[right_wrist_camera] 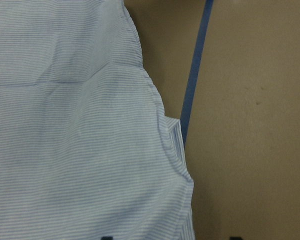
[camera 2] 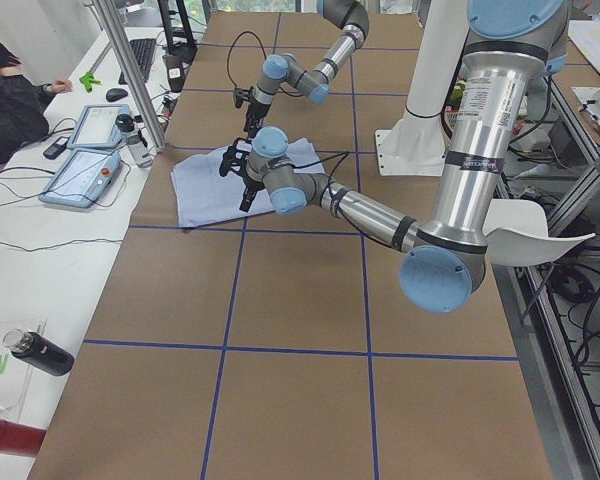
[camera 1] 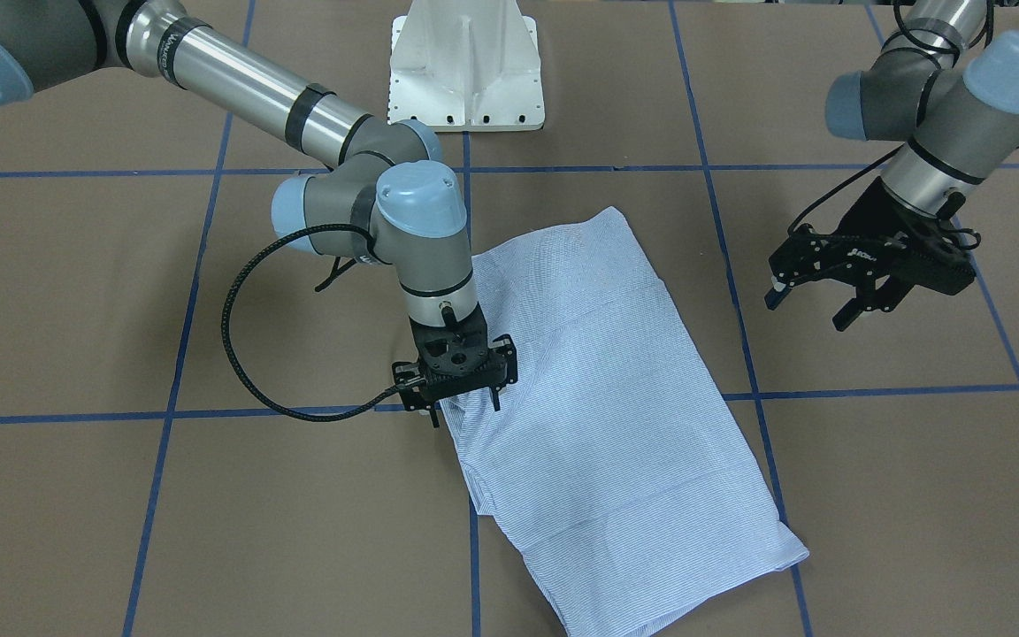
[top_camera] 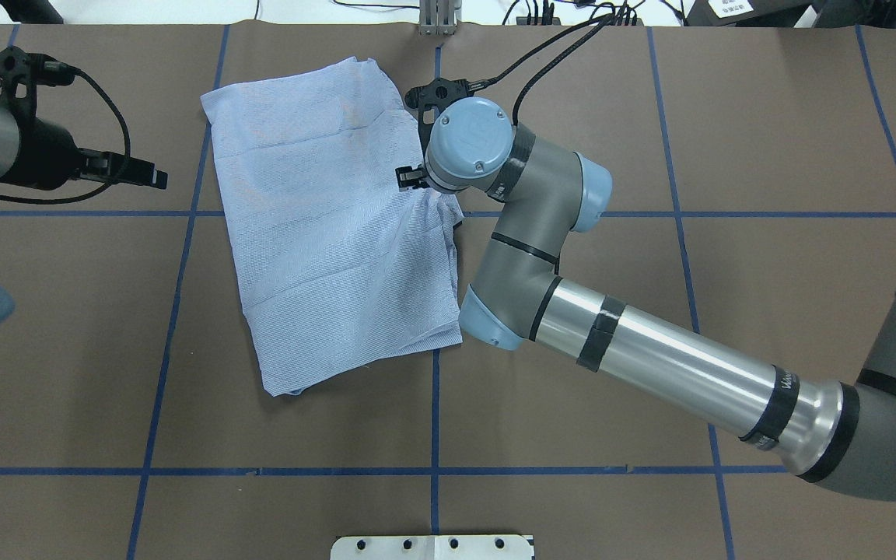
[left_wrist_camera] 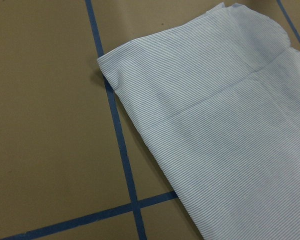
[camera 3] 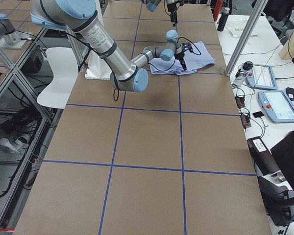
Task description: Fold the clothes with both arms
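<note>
Front view: the striped shirt (camera 1: 616, 425) lies on the worktop (camera 1: 872, 495), already folded to a long panel; right hand (camera 1: 465, 409) spread at its edge, left hand (camera 1: 806, 311) spread, well clear. Overhead: a crosswise fold likely remains.

right arm (top_camera: 526, 233) over shirt (top_camera: 323, 233), open table (top_camera: 728, 117) around

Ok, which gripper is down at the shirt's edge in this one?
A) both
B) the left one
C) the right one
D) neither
C: the right gripper is low and open at the side edge of the shirt, while the left gripper hangs open off to the other side, apart from the cloth.
</note>
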Action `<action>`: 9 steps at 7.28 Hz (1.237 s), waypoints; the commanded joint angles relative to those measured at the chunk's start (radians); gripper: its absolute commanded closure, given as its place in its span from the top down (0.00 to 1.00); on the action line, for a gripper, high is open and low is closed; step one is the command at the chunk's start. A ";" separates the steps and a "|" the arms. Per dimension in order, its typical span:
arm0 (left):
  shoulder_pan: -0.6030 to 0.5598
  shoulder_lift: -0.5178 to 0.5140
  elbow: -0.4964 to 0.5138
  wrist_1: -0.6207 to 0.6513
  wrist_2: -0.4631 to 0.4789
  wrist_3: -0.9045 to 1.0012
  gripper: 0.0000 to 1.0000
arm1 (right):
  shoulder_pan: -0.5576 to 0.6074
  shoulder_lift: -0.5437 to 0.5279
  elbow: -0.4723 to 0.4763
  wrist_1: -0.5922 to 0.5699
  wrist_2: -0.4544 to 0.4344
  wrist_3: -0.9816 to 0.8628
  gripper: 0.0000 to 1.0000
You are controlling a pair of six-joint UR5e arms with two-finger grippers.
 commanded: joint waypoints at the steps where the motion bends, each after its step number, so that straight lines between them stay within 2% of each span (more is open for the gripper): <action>1: 0.124 0.051 -0.128 -0.001 0.013 -0.241 1.00 | 0.001 -0.133 0.202 -0.074 0.098 0.165 1.00; 2: 0.189 0.077 -0.176 -0.002 0.039 -0.347 1.00 | 0.001 -0.214 0.312 -0.075 0.123 0.235 1.00; 3: 0.288 0.107 -0.220 -0.002 0.126 -0.475 1.00 | -0.006 -0.266 0.414 -0.116 0.137 0.312 1.00; 4: 0.401 0.107 -0.224 -0.001 0.257 -0.618 1.00 | -0.019 -0.284 0.479 -0.168 0.132 0.343 1.00; 5: 0.489 0.104 -0.213 0.001 0.350 -0.716 1.00 | -0.023 -0.296 0.499 -0.173 0.129 0.348 1.00; 7: 0.579 0.069 -0.155 0.001 0.468 -0.887 1.00 | -0.023 -0.296 0.501 -0.173 0.128 0.348 1.00; 8: 0.580 0.029 -0.099 0.001 0.502 -0.923 0.98 | -0.023 -0.296 0.499 -0.172 0.128 0.348 1.00; 9: 0.580 0.018 -0.074 0.001 0.502 -0.931 0.90 | -0.023 -0.296 0.501 -0.172 0.128 0.348 1.00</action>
